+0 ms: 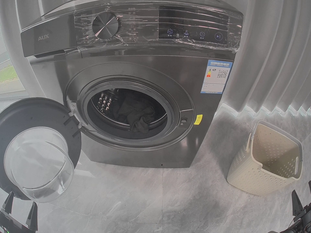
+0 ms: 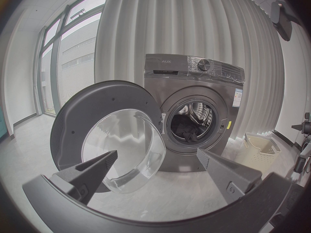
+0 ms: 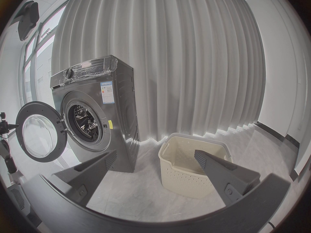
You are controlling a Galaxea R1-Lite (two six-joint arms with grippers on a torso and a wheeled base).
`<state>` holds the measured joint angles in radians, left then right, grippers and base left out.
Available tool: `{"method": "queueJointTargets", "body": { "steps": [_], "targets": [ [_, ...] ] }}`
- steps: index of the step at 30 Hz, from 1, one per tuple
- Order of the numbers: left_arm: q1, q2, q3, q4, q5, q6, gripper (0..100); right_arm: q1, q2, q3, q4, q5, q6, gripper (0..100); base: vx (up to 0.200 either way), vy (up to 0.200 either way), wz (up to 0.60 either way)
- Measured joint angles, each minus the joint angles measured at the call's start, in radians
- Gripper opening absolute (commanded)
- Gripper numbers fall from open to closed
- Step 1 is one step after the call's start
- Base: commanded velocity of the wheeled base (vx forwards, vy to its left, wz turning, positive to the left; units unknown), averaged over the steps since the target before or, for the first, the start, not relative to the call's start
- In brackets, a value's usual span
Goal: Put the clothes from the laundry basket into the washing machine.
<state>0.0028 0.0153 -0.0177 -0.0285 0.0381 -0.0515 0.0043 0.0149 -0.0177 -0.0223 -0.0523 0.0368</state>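
Observation:
A grey front-loading washing machine (image 1: 129, 59) stands before me with its round door (image 1: 35, 146) swung open to the left. Dark clothes (image 1: 136, 112) lie inside the drum (image 2: 191, 120). The cream laundry basket (image 1: 269, 159) stands on the floor to the machine's right, and I see nothing in it (image 3: 191, 165). My left gripper (image 2: 157, 156) is open, low at the left in front of the open door, holding nothing. My right gripper (image 3: 155, 156) is open too, low at the right near the basket, with nothing between its fingers.
Pale curtains (image 1: 275, 49) hang behind the machine and basket. Grey tiled floor (image 1: 155, 198) lies bare in front of the machine. Windows (image 2: 64, 59) run along the wall on the left.

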Motion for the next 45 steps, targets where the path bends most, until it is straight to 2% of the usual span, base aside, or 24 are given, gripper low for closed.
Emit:
{"method": "queueJointTargets", "body": {
  "steps": [8, 16, 23, 31, 38, 45],
  "targets": [
    [0.0, 0.0, 0.0, 0.0, 0.001, 0.001, 100, 0.0, 0.0, 0.0, 0.0, 0.0, 0.0, 100, -0.15, 0.0, 0.0],
    [0.0, 0.0, 0.0, 0.0, -0.001, 0.0, 100, 0.0, 0.0, 0.0, 0.0, 0.0, 0.0, 100, 0.0, 0.0, 0.0],
    [0.0, 0.0, 0.0, 0.0, 0.0, 0.003, 100, 0.0, 0.0, 0.0, 0.0, 0.0, 0.0, 100, -0.2, 0.0, 0.0],
    [0.0, 0.0, 0.0, 0.0, 0.0, 0.003, 100, 0.0, 0.001, 0.0, 0.0, 0.0, 0.0, 100, 0.0, 0.0, 0.0],
    [0.0, 0.0, 0.0, 0.0, 0.0, 0.002, 100, 0.0, 0.001, 0.0, 0.0, 0.0, 0.0, 100, 0.0, 0.2, 0.0],
    [0.0, 0.0, 0.0, 0.0, 0.001, 0.003, 100, 0.0, 0.001, 0.0, 0.0, 0.0, 0.0, 100, 0.0, 0.0, 0.0]
  ]
}}
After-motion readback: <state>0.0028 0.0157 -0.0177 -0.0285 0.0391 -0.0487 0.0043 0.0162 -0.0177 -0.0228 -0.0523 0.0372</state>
